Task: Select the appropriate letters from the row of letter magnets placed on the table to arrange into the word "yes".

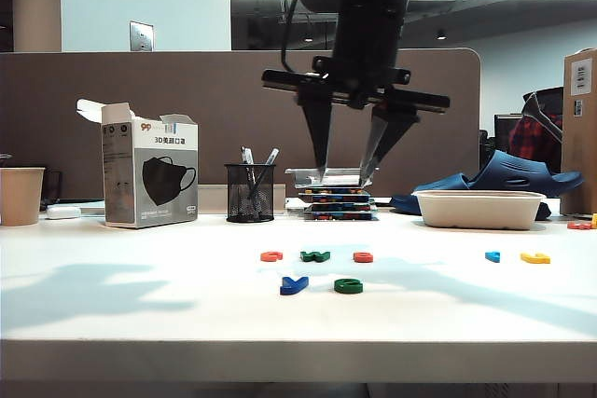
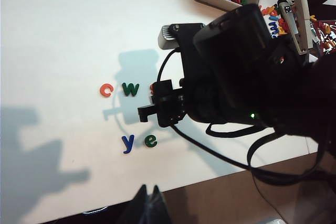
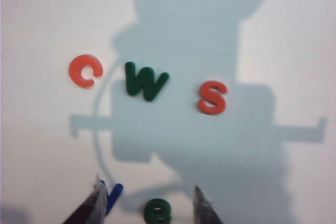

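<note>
White and smooth, the table (image 1: 112,305) ran back to a brown partition, with a mask box (image 1: 149,174) and pen cup (image 1: 250,192) along its far edge. Near the front lay the blue y (image 1: 294,284) and green e (image 1: 348,285); behind them the red s (image 1: 363,256) sat in the row. Above these, the right gripper (image 1: 345,174) hung pointing down, jaws part open, holding nothing. The left gripper (image 2: 149,205) showed only dark tips; it was shut on nothing.
</note>
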